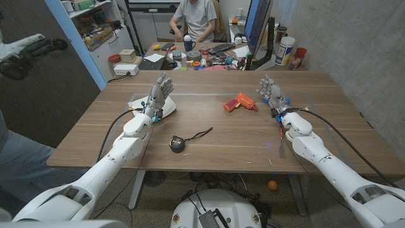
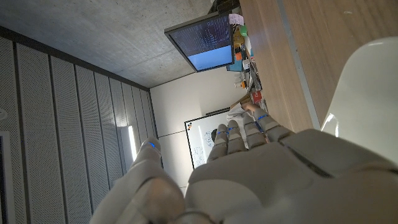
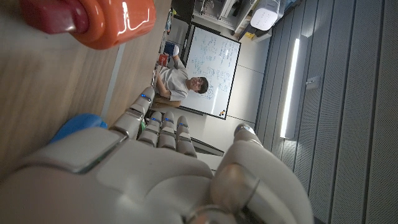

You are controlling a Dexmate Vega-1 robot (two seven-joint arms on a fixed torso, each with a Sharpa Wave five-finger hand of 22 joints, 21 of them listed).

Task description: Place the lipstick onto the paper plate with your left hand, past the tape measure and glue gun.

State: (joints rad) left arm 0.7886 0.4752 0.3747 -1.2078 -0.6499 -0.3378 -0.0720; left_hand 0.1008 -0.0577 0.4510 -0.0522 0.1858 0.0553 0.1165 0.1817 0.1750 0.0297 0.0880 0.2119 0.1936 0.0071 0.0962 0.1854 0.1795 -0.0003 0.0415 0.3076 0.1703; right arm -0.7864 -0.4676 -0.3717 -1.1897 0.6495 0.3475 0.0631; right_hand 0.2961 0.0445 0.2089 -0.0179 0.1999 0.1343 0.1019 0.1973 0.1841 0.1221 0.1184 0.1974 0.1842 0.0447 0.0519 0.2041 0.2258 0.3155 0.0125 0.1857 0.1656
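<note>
Wooden table [image 1: 209, 136] carries everything. Nearest on it is a tape measure [image 1: 178, 143], a squat black case with a yellow face and a thin dark wrist loop trailing off it, lying between the two arms. Beside the right forearm lies a slim, pale, stick-like object [image 1: 281, 147]. It may be the lipstick, but it is too small to tell, and I can make out no other candidate.

Farther back sits the glue gun [image 1: 240, 102], glossy orange plastic with a red grip, on its side and near the right hand [image 1: 272, 94]. That hand stands with fingers up and apart, holding nothing. The left hand [image 1: 159, 95] is likewise spread and empty, just in front of the white paper plate [image 1: 168, 110], smooth and shallow-rimmed. I judge both hands are waiting, with the pick-up not yet begun.

Beyond the table, a person [image 1: 195, 19] sits at a cluttered desk.
</note>
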